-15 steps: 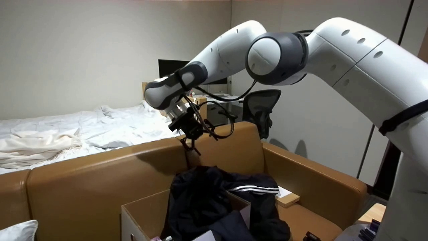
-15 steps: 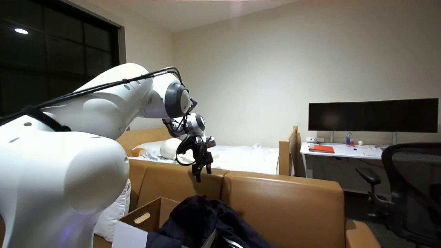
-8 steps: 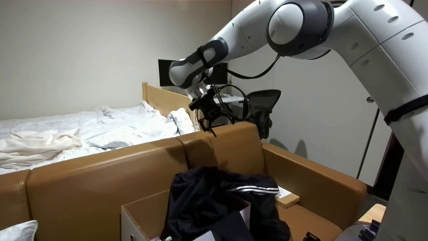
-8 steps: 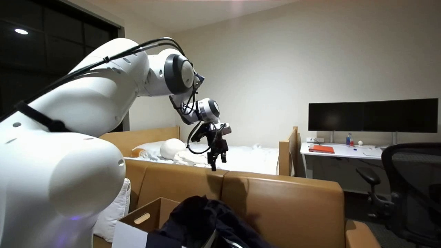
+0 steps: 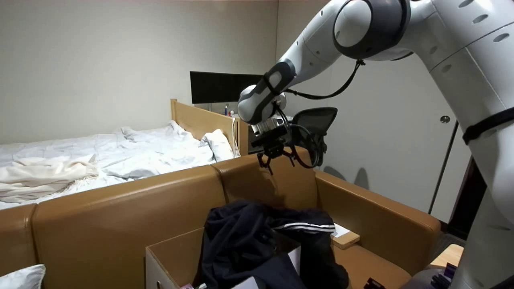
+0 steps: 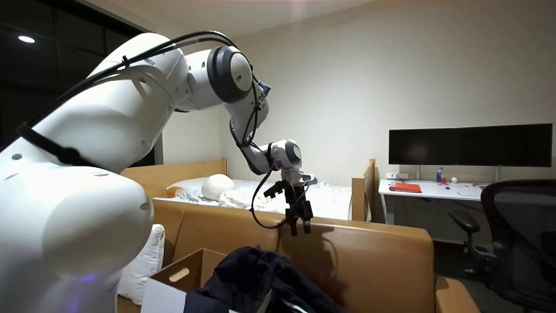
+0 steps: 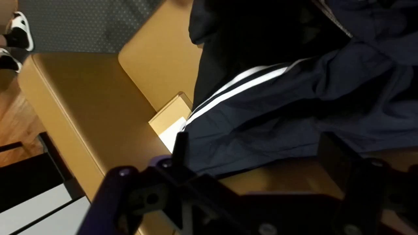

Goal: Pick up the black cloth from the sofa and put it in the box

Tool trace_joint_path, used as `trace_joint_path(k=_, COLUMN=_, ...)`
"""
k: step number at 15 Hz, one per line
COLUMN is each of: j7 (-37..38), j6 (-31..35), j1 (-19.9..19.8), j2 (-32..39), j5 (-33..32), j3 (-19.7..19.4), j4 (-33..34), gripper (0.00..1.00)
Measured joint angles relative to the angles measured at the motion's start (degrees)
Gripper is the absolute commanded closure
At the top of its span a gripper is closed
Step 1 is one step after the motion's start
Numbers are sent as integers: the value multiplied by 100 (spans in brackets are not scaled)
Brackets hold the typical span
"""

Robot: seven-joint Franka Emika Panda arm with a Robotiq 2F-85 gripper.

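You are holding the fingers (image 7: 338, 160) wide apart, and they are pointing down over the sofa (image 5: 128, 208), in front of its backrest and apart from the black cloth (image 5: 237, 237) below. In both exterior views the cloth is lying partly inside the cardboard box (image 5: 176, 251); the rest is draping over the rim and spilling down outside, with white stripes running across it. In the wrist view you are looking down on those stripes beyond the fingers. A flat carton (image 5: 346, 240) is resting on the seat, and from there the cloth is hiding part of it. A white pillow (image 6: 145, 265) is standing on the opposite side of the box. Beyond the sofa, a bed (image 5: 200, 118) is carrying white bedding (image 5: 132, 148), and a desk (image 6: 434, 191) is bearing monitors (image 6: 425, 148) and an orange folder (image 6: 406, 188), an office chair (image 6: 512, 234) standing near it.
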Motion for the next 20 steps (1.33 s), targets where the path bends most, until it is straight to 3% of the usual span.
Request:
trace_joint_path(k=3, j7=-2, j6=920, j1=-30, j2=-5, j5=-1, j3=-210, j4=-547, gripper=0)
trace_joint_path(k=9, j7=-7, j6=2071, j1=-212, j2=-150, j5=-3, j3=-683, j4=-1518, gripper=0)
trace_joint_path(k=15, j7=-10, j6=2370, j1=-480, j2=-74, j5=-3, j3=-997, j4=-1817, gripper=0)
trace_joint_path(k=20, j7=-10, j6=2733, j1=-548, j2=59, j5=77, j3=-1010, j4=-1801, gripper=0)
